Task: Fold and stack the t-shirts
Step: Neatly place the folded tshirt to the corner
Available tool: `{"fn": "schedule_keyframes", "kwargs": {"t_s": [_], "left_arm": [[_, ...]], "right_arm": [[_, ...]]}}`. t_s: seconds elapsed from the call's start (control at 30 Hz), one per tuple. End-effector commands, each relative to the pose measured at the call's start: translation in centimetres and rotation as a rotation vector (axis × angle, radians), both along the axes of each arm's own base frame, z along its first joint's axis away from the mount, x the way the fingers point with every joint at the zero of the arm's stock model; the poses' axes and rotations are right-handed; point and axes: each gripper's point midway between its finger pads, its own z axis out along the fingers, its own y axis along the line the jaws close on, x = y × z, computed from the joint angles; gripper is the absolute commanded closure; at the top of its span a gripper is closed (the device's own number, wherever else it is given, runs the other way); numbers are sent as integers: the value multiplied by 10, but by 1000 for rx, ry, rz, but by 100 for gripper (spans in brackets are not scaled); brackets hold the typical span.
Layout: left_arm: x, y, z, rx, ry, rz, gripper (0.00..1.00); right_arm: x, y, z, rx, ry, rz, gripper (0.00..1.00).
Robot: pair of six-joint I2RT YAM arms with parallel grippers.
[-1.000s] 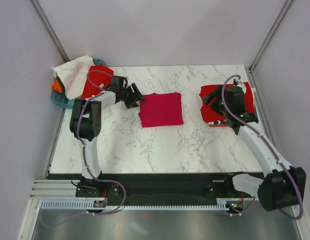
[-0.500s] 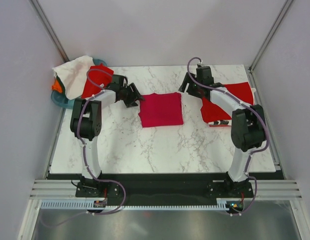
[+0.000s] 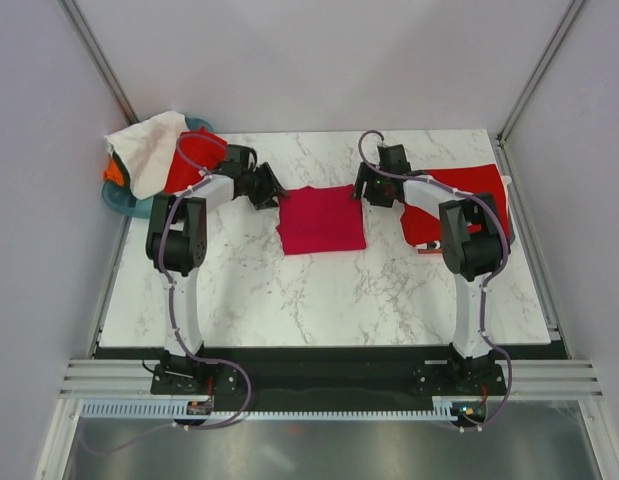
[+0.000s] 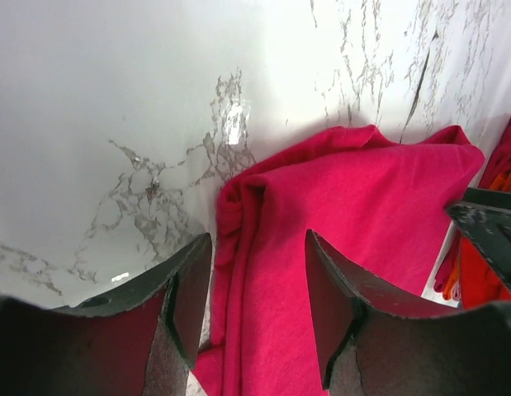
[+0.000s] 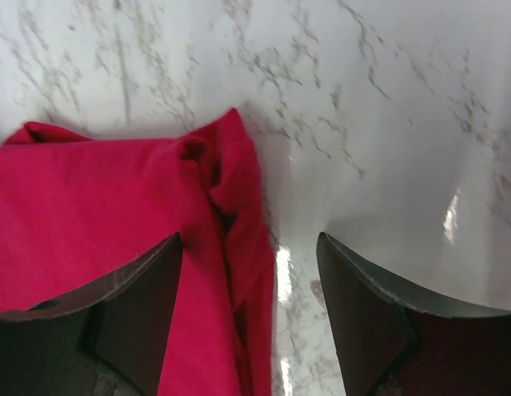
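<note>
A crimson-magenta t-shirt (image 3: 321, 220) lies folded into a square at the middle of the marble table (image 3: 319, 290). My left gripper (image 3: 273, 194) is at its far left corner, open. In the left wrist view my left gripper (image 4: 257, 247) straddles the rolled left edge of the t-shirt (image 4: 362, 198). My right gripper (image 3: 364, 192) is at the far right corner, open. In the right wrist view my right gripper (image 5: 248, 247) has the shirt's right edge (image 5: 238, 247) between its fingers, one finger over the cloth (image 5: 90, 198) and the other over bare marble.
A folded bright red t-shirt (image 3: 477, 195) lies at the right of the table. At the far left a round teal basket (image 3: 115, 202) holds a white shirt (image 3: 144, 150), a red one (image 3: 194, 155) and an orange one (image 3: 112, 172). Walls close in on both sides.
My right arm has swung left from the red folded shirt to the crimson shirt's far right corner. My left gripper edged onto the far left corner and its jaws narrowed a little.
</note>
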Motion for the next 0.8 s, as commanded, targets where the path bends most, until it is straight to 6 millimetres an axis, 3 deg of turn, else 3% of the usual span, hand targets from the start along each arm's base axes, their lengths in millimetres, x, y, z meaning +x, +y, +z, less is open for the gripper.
{"fn": "schedule_keyframes", "kwargs": {"t_s": [0.0, 0.2, 0.33, 0.5, 0.6, 0.63, 0.67, 0.77], "left_arm": [[11, -1, 3, 9, -29, -14, 43], [15, -2, -2, 8, -23, -11, 45], [17, -3, -12, 3, -3, -6, 48], [20, -4, -18, 7, 7, 6, 51], [24, -6, -20, 6, 3, 8, 57], [24, -8, -20, 3, 5, 6, 63], [24, -10, -20, 1, 9, 12, 64], [27, -18, -18, -4, -9, 7, 85]], "right_arm": [[15, 14, 3, 29, -44, 52, 25], [22, 17, -15, 46, -21, 27, 30], [22, 20, -22, 63, 0, 28, 44], [22, 24, -30, 77, 16, 38, 54], [23, 31, -31, 103, 23, 55, 72], [24, 32, -31, 114, 28, 52, 79], [24, 34, -33, 123, 33, 53, 82], [26, 37, -24, 144, 21, 56, 94]]}}
